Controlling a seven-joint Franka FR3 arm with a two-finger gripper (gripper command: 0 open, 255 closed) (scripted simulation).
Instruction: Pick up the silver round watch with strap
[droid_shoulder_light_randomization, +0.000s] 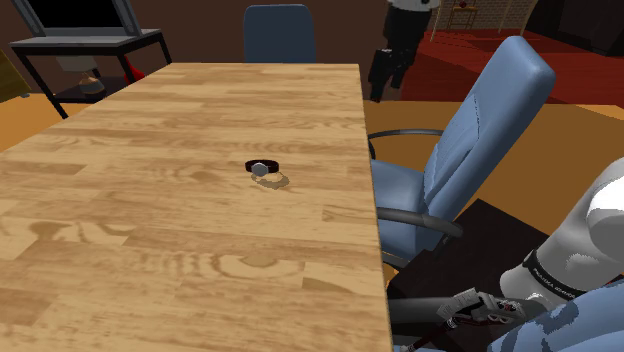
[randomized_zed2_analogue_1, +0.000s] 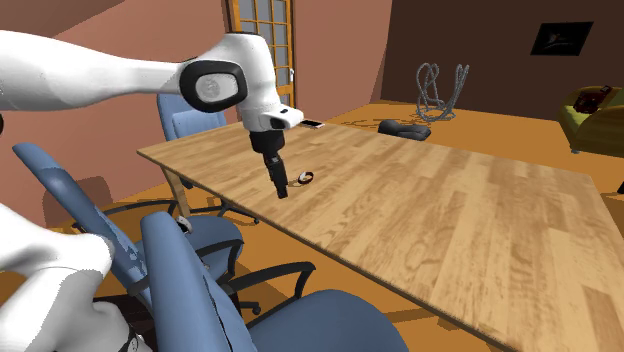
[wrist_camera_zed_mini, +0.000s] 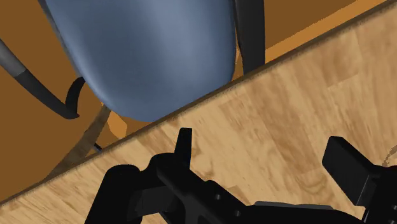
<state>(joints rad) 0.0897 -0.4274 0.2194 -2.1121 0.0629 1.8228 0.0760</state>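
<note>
On desk (droid_shoulder_light_randomization: 200, 120): watch (droid_shoulder_light_randomization: 263, 170), silver round face, black strap, lying flat.
Tool (randomized_zed2_analogue_1: 281, 188): fingers (wrist_camera_zed_mini: 347, 167) wide apart, holding nothing, above desk edge.
Chair (wrist_camera_zed_mini: 146, 51): blue, beside desk.

One watch (droid_shoulder_light_randomization: 263, 169) on one tabletop; one flat white item (randomized_zed2_analogue_1: 312, 124), one dark lump (randomized_zed2_analogue_1: 405, 128) beyond it; three blue chairs (randomized_zed2_analogue_1: 188, 112) (randomized_zed2_analogue_1: 70, 200) (randomized_zed2_analogue_1: 195, 290); one hand (randomized_zed2_analogue_1: 282, 192).

Gripper (wrist_camera_zed_mini: 264, 145) spread above wooden table (wrist_camera_zed_mini: 318, 76) beside blue chair (wrist_camera_zed_mini: 153, 57).

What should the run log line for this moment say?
stage: pre-grasp | gripper: open, over wooden table | silver round watch: lying on table, not held
</note>
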